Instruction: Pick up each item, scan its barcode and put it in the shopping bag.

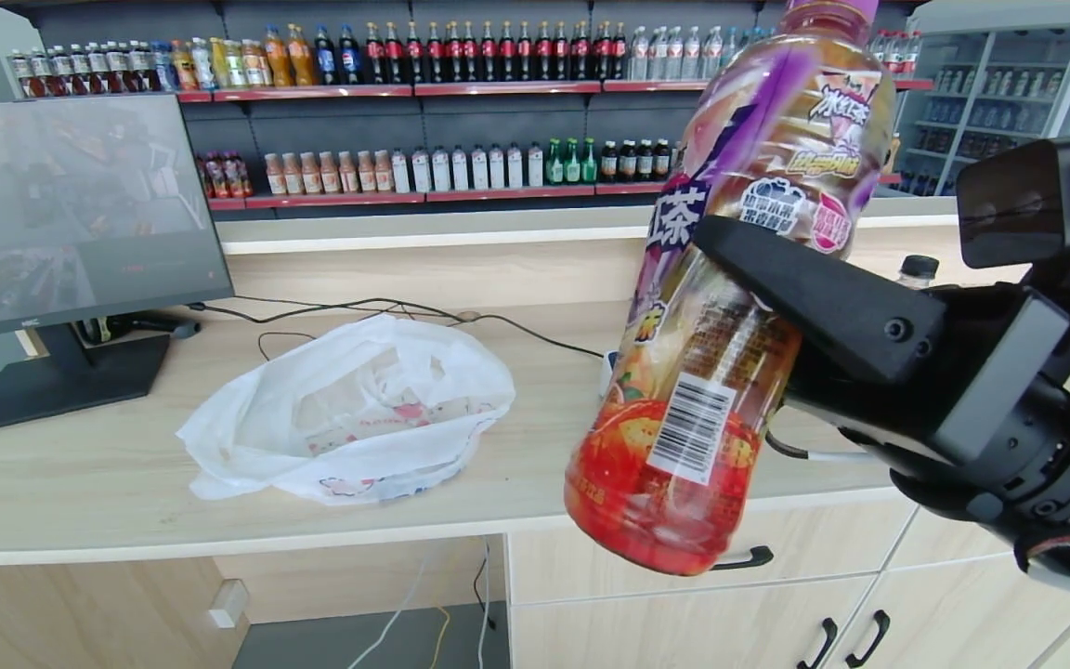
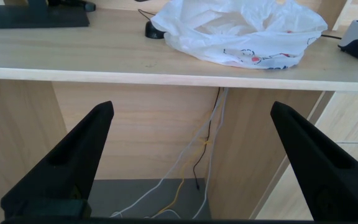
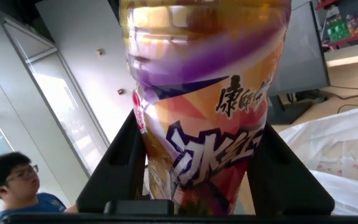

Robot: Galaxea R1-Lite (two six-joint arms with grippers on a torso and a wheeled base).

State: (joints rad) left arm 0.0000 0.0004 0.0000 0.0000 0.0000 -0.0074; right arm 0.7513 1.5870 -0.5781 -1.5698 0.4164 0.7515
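Held up tilted near our head camera, the iced tea bottle [image 1: 698, 372] is clamped across its mid-body by our right end effector [image 1: 739, 316], with the barcode [image 1: 691, 429] facing us. We judge it full, fairly heavy and slick-labelled, so the waist suits gripping. Beyond it, the white shopping bag [image 1: 349, 418] lies open on the bench [image 1: 80, 483]. Our left end effector [image 2: 191, 162] hangs wide open, empty.

Right fingers [image 1: 804, 293] clamped, raised, left fingers [image 2: 73, 162] apart
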